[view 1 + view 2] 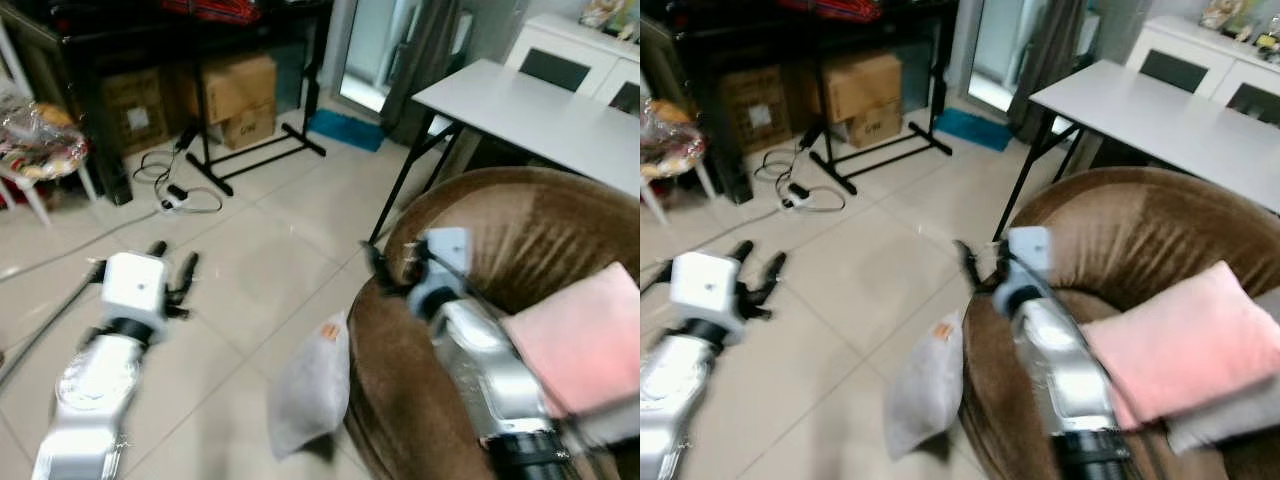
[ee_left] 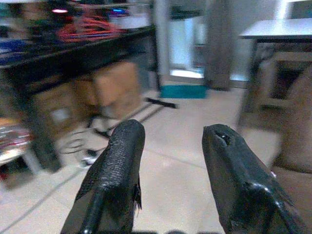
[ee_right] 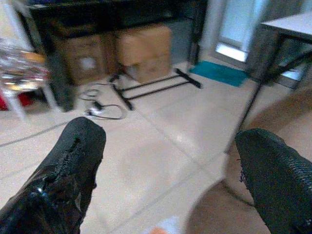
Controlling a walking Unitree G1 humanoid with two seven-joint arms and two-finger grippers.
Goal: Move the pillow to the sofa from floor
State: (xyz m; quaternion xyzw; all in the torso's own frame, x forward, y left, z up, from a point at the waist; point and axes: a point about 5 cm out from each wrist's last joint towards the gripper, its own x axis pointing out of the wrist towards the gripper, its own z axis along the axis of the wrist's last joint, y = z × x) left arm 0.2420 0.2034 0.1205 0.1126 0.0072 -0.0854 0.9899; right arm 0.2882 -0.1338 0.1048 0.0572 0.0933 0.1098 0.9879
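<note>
Now, over on the left, the left claw [image 1: 172, 268] hangs above the tiled floor [image 1: 250, 270], its black fingers [image 2: 117, 165] spread apart and gripping nothing. Move toward the middle and there's the pillow [image 1: 310, 385], a pale grey one, standing on the floor and leaning against the outer side of the brown sofa [image 1: 520, 240]. Just right of it, the right claw [image 1: 980, 268] is up over the sofa's arm, fingers [image 3: 73, 156] wide open and empty too. Further right, a pink cushion [image 1: 585, 340] already lies on the sofa seat, and a white table [image 1: 540, 110] stands behind.

So the pick-up looks not yet made: neither claw touches the pillow. The next move, I'd say, calls for reaching down beside the sofa, closing on that pillow's upper edge, then lifting it over the arm onto the seat.
</note>
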